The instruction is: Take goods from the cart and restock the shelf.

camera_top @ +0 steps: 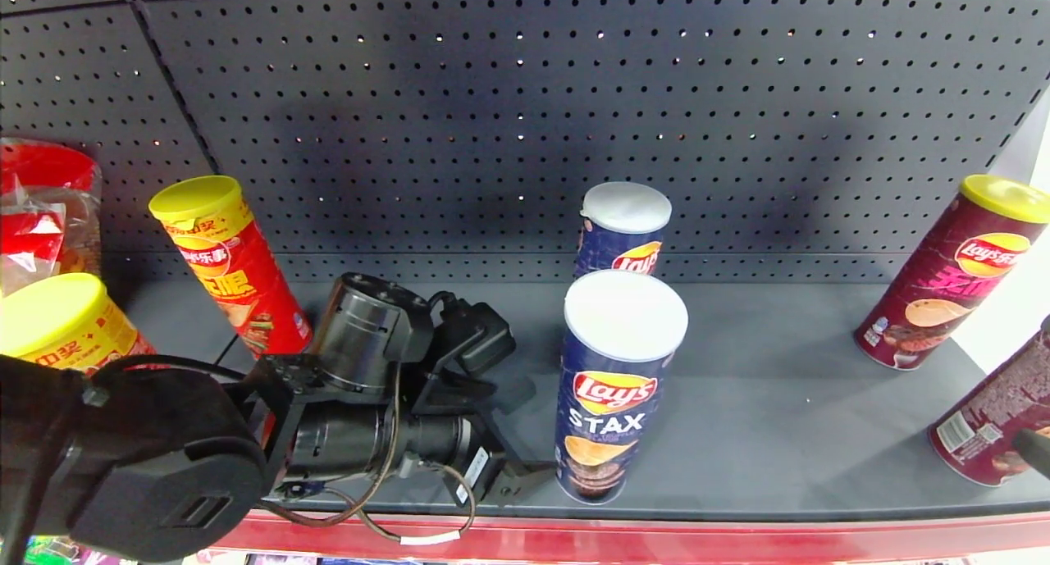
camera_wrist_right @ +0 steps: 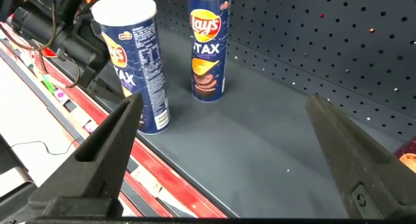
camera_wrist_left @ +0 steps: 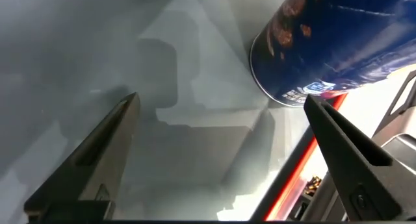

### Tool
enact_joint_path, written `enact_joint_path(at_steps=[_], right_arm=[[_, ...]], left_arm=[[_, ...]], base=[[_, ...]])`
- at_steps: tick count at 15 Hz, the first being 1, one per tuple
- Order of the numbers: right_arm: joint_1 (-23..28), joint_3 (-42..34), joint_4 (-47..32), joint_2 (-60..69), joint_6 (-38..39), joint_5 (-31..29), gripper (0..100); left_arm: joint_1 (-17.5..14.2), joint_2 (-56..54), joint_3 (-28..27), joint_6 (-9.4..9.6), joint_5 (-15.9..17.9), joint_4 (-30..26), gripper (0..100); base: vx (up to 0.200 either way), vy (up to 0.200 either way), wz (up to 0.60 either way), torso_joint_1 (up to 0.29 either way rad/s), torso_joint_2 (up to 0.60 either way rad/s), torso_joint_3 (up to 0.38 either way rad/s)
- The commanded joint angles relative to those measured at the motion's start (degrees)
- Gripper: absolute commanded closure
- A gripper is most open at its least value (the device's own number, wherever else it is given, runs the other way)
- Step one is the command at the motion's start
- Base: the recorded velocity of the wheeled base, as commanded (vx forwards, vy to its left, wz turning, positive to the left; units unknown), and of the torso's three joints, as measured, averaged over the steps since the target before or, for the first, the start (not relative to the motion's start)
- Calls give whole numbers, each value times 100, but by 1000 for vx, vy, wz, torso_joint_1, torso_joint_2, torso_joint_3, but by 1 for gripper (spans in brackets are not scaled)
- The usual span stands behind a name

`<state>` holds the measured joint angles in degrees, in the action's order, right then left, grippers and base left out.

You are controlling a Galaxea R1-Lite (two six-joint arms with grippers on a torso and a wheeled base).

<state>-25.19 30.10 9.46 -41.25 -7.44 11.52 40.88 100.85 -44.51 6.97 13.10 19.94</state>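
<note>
Nearest, along the red lip (camera_top: 656, 536) of the shelf (camera_top: 779, 401), the left tool (camera_wrist_left: 221, 97) lies low over the shelf board with its fingers spread wide and nothing between them. The front blue can (camera_top: 619, 385) stands just beside it, toward the robot's right. In the left wrist view the can's base (camera_wrist_left: 325, 42) sits beyond one fingertip and outside the gap.

The can is upright, its long axis vertical, close to the front edge. The left arm is clearly the nearer one. The right tool (camera_wrist_right: 224, 100) is also open and empty, and hangs well apart on the can's other side.

The can looks already placed, so the next move likely calls for the left tool to draw back toward the robot's left, away from the base. A tall, narrow tube like this would probably tip from a sideways knock.

The can is dark blue with a flat white lid and looks undented.

Behind it, near the pegboard back (camera_top: 574, 97), a rear blue can (camera_top: 623, 237) stands upright in line with the first. Red cans (camera_top: 230, 261) with yellow lids stand to the left and maroon cans (camera_top: 951, 278) to the right.
</note>
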Motion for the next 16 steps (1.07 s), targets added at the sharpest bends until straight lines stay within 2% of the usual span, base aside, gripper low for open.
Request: enact_joint_path(at_steps=[1,8,10,12,14,15,16], right_arm=[[-4,14,3,-14,-3,-1,0],[-4,-13,-6,-14,-3,-1,0],[-4,-39,-6,-6,-12,-1,0],[-4,-224,-6,65,-3,-1,0],[-4,-479,-6,249,-12,-9,0],[84,-628,-6,425,-12,-9,0],[225,-769,-6,592,-12,-9,0]], left_arm=[[17,57,-49,-3,-1,1,0],[96,75,-84,-12,-1,1,0],[43,-206,74,-38,-54,-8,0],[-53,-769,452,-73,-150,-17,0],[-88,-1815,1137,-126,-273,-26,0],[-80,-2544,1506,-346,-484,-52,0],[-80,-3107,1744,-442,-686,-105,0]], base=[[0,0,0,0,0,0],[0,0,0,0,0,0],[0,0,0,0,0,0],[0,0,0,0,0,0],[0,0,0,0,0,0],[0,0,0,0,0,0],[0,0,0,0,0,0]])
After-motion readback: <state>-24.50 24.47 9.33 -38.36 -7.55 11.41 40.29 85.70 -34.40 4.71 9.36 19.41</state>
